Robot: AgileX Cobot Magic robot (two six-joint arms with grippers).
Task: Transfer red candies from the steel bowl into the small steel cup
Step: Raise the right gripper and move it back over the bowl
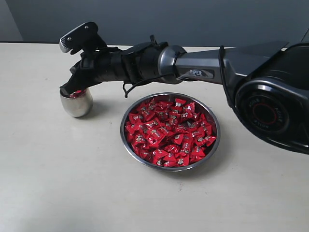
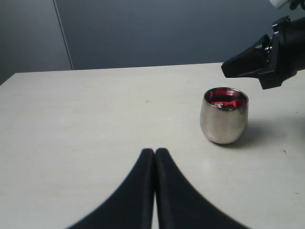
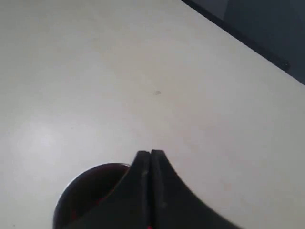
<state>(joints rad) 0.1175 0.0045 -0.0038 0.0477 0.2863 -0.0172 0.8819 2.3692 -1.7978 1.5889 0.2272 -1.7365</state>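
Reaching across the table (image 1: 72,188), the right hand (image 1: 68,90) hangs directly over the mouth of the small steel cup (image 1: 77,107). The exterior view shows the steel bowl (image 1: 217,137) well back along the arm from that hand, heaped with red candies (image 1: 166,130); neither wrist camera takes in the bowl. The right wrist view shows what the exterior view cannot: the hand's two fingers are pressed flat together with no gap, and the cup's dark red interior lies just under them. Whether a candy is pinched between them cannot be told. The left wrist view gives the side-on picture. There the cup stands upright on the table with a few red candies inside, and the right hand's tips sit above the rim, clear of it. The left hand (image 2: 155,152) appears only in that view, fingers closed against each other and holding nothing, well above the table, with the cup well ahead of it.
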